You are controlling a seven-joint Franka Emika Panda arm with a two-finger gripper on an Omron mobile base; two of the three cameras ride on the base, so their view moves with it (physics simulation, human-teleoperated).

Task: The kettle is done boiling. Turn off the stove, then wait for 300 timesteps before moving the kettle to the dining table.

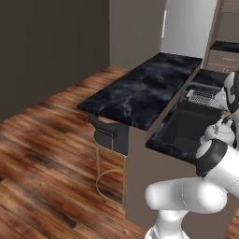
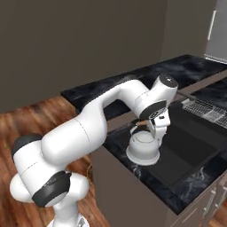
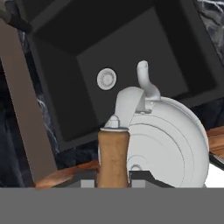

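Gripper (image 2: 156, 125) clamping shut on the tan wooden piece of the kettle (image 2: 142, 148) handle, fingers coming down from above on either side of the wood. In the hand view, gripper (image 3: 113, 180) sitting at the bottom edge, wooden grip rising straight up between the two dark tips, kettle (image 3: 162, 140) dome spreading out right beyond them, short spout pointing away from the hand toward the sink (image 3: 78, 78).

Kettle hanging directly under the hand, handle arch upright, body squat and level. Hovering well clear of the dark marble worktop (image 2: 177, 195) at the near rim of the black sink (image 2: 195, 146). In the left base view, kettle (image 1: 217, 133) showing partly behind the arm's dark elbow, at the sink's (image 1: 186, 126) right edge.

Round silver drain (image 3: 106, 79) lying on the sink floor, just left of the spout tip in the hand view. Wire dish rack (image 2: 206, 111) lying on the counter at the sink's far side, well apart from the kettle.

Dining table (image 1: 140, 91), black marble with white veins, standing raised along the left side of the sink, kettle apart from it. Stool (image 1: 111, 140) with dark seat tucking under the table's near end, over wooden floor (image 1: 46, 154).
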